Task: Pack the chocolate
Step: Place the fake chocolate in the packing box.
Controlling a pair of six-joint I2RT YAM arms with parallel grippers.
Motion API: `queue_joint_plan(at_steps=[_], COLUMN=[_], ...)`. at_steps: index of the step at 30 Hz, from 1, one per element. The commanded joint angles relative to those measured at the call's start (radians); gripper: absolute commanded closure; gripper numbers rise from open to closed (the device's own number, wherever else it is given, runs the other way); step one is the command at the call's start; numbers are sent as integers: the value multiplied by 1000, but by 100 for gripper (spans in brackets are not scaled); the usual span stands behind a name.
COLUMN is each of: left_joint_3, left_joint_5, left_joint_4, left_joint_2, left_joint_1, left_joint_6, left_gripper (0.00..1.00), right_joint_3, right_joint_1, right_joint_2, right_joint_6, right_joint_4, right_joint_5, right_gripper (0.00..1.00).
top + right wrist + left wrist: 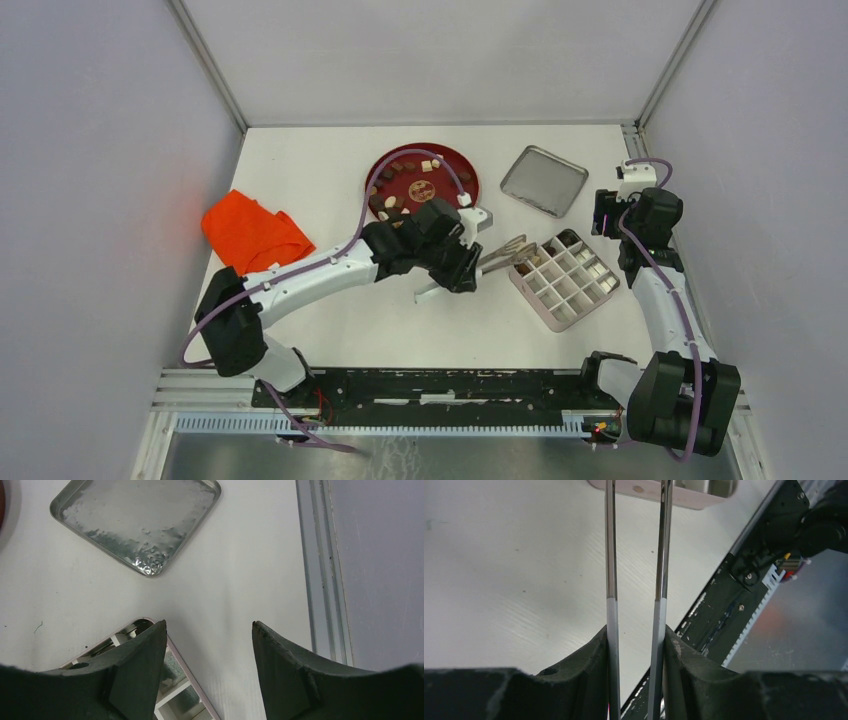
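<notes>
Nearest the arm bases, the left hand (636, 640) is clamped on the metal tweezers (610, 555), one pad pressing each blade near the handle end, so the two blades run forward almost parallel with a narrow gap between them. Their tips reach over the far-left side of the divided box (533, 302). The left wrist view cuts them off at the box rim, so I cannot tell whether a piece is pinched there. A few dark bits seem to lie in the cells on that side, and the cell at the box's far corner holds a dark piece too.

The right hand (207, 625) hangs with its fingers wide apart and holding nothing, above the box's far-right corner, without gripping it.

Further back, most of the chocolate (390, 202) sits in a ring on the red plate (440, 160), behind the left wrist. A square metal tray (543, 180) lies right of the plate, and an orange cloth (255, 235) lies to the left on the desk.

The main risk, as I judge it, is at the tips. Nothing steadies the box, so a blade catching a divider could drag or tip it. A loosened squeeze could drop a piece onto a wall or the desk, and the thin blades could twist in the pads.
</notes>
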Motion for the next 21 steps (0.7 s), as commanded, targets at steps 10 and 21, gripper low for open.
queue_joint_plan(at_steps=[10,21], left_joint_3=[32,128], left_joint_5=[-134,-217], left_joint_4=[54,-18], left_joint_2=[55,164], left_joint_1=[-195,-235], left_joint_6=[-89,-62], left_gripper=[96,87], right_joint_3=[9,9], right_joint_1=[5,5], right_joint_2=[1,1], right_joint_6=[-7,-8], right_joint_4=[14,14], right_joint_5=[-11,-12], right_gripper=[31,31])
